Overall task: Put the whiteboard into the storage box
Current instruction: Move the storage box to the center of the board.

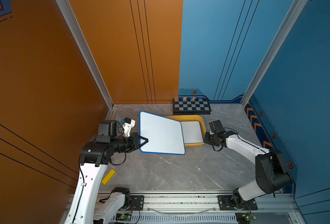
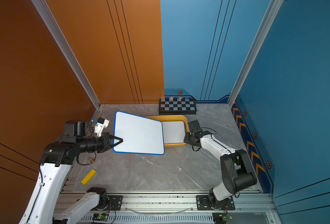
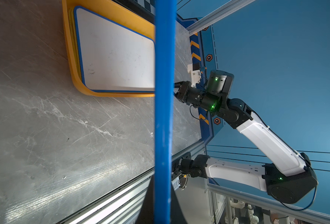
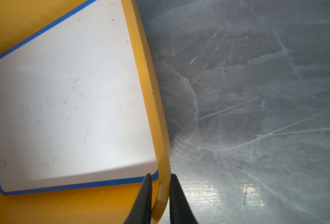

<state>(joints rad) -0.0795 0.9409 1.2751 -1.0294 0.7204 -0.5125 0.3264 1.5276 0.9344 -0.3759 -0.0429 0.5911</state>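
Grey marble counter (image 1: 179,170). My left gripper (image 1: 145,140) pinches the whiteboard (image 1: 162,133) by its edge; my right gripper (image 4: 161,176) clamps the storage box (image 1: 203,121) wall. Risk: the far-hanging board may sag and snag the rim.

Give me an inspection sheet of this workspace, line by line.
Surface: grey veined table.
Job's things: held whiteboard lifted, partly over the yellow storage box; stored whiteboard lies flat inside.
Clutter: yellow block near the left arm; checkerboard at the back wall.
Grippers: left gripper shut on the held whiteboard's edge; right gripper shut on the storage box's wall.
Cables: black cable loops at both wrists.
Surroundings: orange wall, blue wall, aluminium rail in front.
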